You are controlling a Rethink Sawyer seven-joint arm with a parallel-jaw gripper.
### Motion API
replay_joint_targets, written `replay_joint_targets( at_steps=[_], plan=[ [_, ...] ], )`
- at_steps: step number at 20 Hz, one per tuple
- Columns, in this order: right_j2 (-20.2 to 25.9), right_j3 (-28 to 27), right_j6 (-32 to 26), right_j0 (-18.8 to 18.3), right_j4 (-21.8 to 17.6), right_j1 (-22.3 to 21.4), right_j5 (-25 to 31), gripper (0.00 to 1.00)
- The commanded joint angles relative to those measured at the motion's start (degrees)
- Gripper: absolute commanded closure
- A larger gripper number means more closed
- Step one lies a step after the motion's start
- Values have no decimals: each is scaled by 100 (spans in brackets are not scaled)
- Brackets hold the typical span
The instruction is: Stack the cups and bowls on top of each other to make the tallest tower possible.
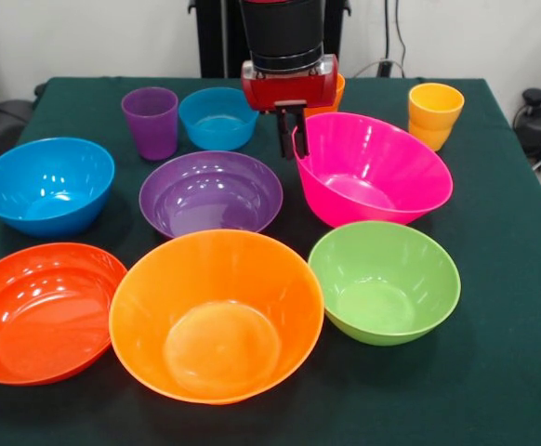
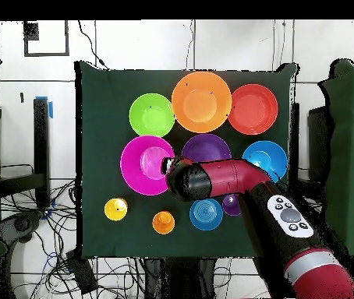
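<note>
Here, in the front view, a dark green table [image 1: 503, 279] crowded with bright plastic bowls and cups, none yet stacked. At top centre of the frame, a red and black gripper [image 1: 295, 139] reaching down, its two dark fingers [image 1: 286, 136] clamped on the left rim of the large pink bowl [image 1: 377, 172], one finger outside the wall and one inside. Pink bowl tipped, left rim raised, opening facing the right of the frame. Just below it at lower right, a green bowl [image 1: 385, 282], upright. At bottom centre, the large orange bowl [image 1: 217, 314]; at bottom left, touching it, a shallow red-orange bowl [image 1: 40, 311]. In the middle, a purple bowl [image 1: 211, 193]; at mid left, a blue bowl [image 1: 46, 184]. Along the upper part of the frame, a purple cup [image 1: 151, 122] just beside a small blue bowl [image 1: 217, 117], an orange cup [image 1: 335, 95] mostly hidden behind the gripper, and a yellow cup [image 1: 434, 114] at upper right, well apart from the rest. In the overhead view, the arm [image 2: 235, 181] stretching from lower right toward the frame's centre, ending at the right rim of the pink bowl [image 2: 145, 165].
</note>
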Motion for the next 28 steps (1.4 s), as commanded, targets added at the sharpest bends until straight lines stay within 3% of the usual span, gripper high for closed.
replay_joint_targets(
  at_steps=[1,9,10,28],
  plan=[
    [267,-175,-948,-32,-553,351,433,100],
    [347,-127,-987,-112,-610,342,342,100],
    [374,-115,-974,-133,-624,339,351,0],
    [490,-201,-944,-197,-730,398,376,0]
  ],
)
